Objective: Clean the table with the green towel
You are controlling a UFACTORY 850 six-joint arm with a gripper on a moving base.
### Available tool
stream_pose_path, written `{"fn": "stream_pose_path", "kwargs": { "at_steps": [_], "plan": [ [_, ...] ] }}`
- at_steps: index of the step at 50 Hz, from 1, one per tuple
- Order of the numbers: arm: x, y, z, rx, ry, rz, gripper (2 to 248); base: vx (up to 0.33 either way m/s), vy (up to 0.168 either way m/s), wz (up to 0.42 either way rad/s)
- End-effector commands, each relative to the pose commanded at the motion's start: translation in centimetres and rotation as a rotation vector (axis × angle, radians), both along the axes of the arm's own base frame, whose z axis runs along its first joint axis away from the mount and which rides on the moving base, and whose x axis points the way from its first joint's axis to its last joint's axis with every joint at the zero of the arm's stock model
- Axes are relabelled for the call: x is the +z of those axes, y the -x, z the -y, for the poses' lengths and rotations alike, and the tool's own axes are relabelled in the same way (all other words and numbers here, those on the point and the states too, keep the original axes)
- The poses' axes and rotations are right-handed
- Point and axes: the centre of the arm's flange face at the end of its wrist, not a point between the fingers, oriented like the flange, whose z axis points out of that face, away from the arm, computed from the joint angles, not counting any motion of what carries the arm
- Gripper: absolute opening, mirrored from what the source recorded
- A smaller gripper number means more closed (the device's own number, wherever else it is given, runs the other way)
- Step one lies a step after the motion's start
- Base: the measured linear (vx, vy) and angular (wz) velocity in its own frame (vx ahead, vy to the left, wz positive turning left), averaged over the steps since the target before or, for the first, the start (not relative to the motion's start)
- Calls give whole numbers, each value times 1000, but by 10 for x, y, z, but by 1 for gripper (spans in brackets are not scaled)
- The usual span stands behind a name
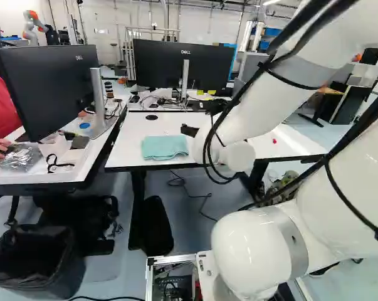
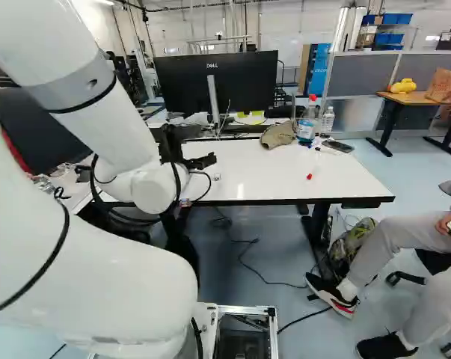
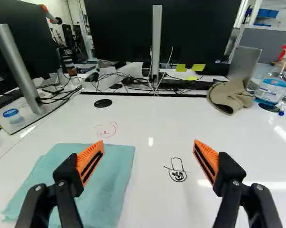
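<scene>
My gripper [image 2: 200, 161] hangs over the white table [image 2: 270, 176], low and level, and its black end also shows in the left base view. In the wrist view the gripper [image 3: 149, 153] is open, its orange-padded fingers wide apart with only tabletop and part of the green towel between them. The green towel [image 3: 112, 183], folded flat, lies on the table beneath and beside one finger; in the left base view the towel [image 1: 164, 147] rests near the front edge. A red scribble [image 3: 106, 129] and a black drawing [image 3: 177, 175] mark the tabletop. Farther right is a small red spot or object [image 2: 310, 176].
A spray bottle [image 2: 307, 123], a cap [image 2: 277, 134] and a phone [image 2: 337, 146] are at the table's back right. Behind stands a monitor [image 1: 183, 64]; another monitor [image 1: 47, 88] is on the left desk. A seated person is at the right of the right base view. Another robot [image 1: 35, 28] stands far back.
</scene>
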Motion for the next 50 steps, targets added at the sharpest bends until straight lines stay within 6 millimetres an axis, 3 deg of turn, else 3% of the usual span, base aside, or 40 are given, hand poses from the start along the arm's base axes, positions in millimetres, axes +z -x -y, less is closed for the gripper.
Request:
{"fn": "stream_pose_path", "kwargs": {
  "at_steps": [50],
  "plan": [
    [-3, -29, -66, 172, 12, -85, 247, 0, 0, 0]
  ]
}}
